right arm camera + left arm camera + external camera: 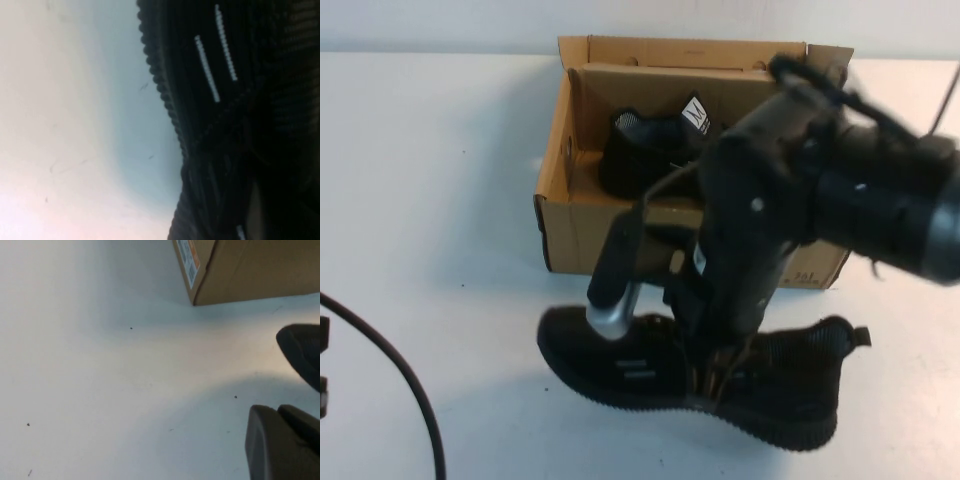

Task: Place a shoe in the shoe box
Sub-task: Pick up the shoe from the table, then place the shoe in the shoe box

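A black mesh shoe (790,390) is held in the air above the white table, just in front of the open brown shoe box (570,230). A second identical shoe (650,150) with a white tongue tag sits inside the box. My right gripper (705,365) holds the front shoe by its laced middle; the right wrist view is filled by the shoe's mesh side and silver marks (240,100). My left gripper (279,412) is shut and empty, well above the table at the far left. It faces the box's corner (250,270) and the shoe's toe (305,352).
The box's flap lid (680,50) stands open at the back. A black cable (400,370) curves over the table at the near left. Bare white table lies left of the box and shoe.
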Tool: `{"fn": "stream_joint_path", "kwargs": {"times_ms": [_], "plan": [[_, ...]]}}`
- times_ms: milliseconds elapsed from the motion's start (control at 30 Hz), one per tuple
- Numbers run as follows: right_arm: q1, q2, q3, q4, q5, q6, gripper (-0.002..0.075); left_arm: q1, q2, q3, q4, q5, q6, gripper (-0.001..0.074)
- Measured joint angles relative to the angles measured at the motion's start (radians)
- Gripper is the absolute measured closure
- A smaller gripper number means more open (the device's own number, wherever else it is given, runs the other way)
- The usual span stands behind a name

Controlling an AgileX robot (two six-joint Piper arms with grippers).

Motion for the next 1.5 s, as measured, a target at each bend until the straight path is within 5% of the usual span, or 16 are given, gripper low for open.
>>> {"fn": "stream_joint_path", "kwargs": {"times_ms": [400, 867, 1500], "plan": [[0.0, -0.095, -0.184, -0.092, 0.03, -0.048, 0.0713, 0.0, 0.111, -0.025, -0.159, -0.015, 0.168, 0.0736], [0.0, -0.087, -0.24, -0.295, 0.042, -0.097, 0.0713, 0.0, 0.474, -0.251, -0.492, -0.049, 0.365, 0.0736], [-0.127, 0.067, -0.424, -0.336, -0.083, -0.196, 0.0714, 0.0, 0.747, -0.481, -0.542, -0.116, 0.404, 0.0736]]}}
